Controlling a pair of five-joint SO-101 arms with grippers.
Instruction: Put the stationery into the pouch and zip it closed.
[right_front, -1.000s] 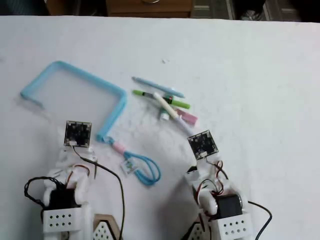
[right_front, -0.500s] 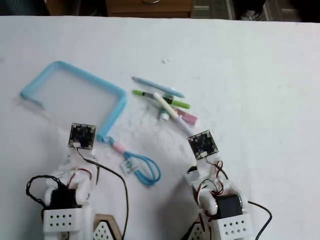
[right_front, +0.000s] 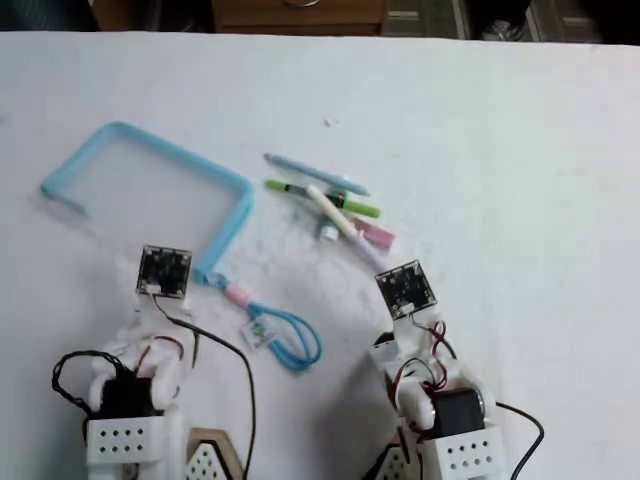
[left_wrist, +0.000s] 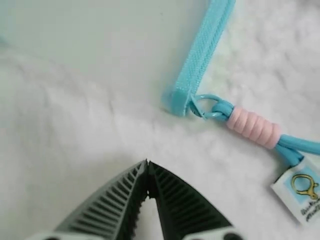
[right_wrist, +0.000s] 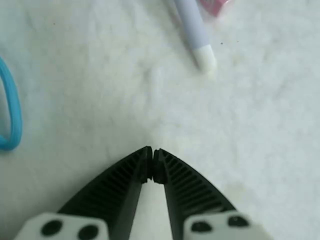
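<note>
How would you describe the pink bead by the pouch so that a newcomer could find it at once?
Start at the blue-edged pouch on the white table; at the end of its zip, a blue ring joins the pink bead. It is ribbed and threaded on the blue cord, apart from the pens.

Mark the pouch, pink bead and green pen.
pouch (left_wrist: 200, 55): left wrist view, blue zipper edge.
pink bead (left_wrist: 253, 128): left wrist view, its middle.
green pen (right_front: 290, 189): high view, on the barrel.
</note>
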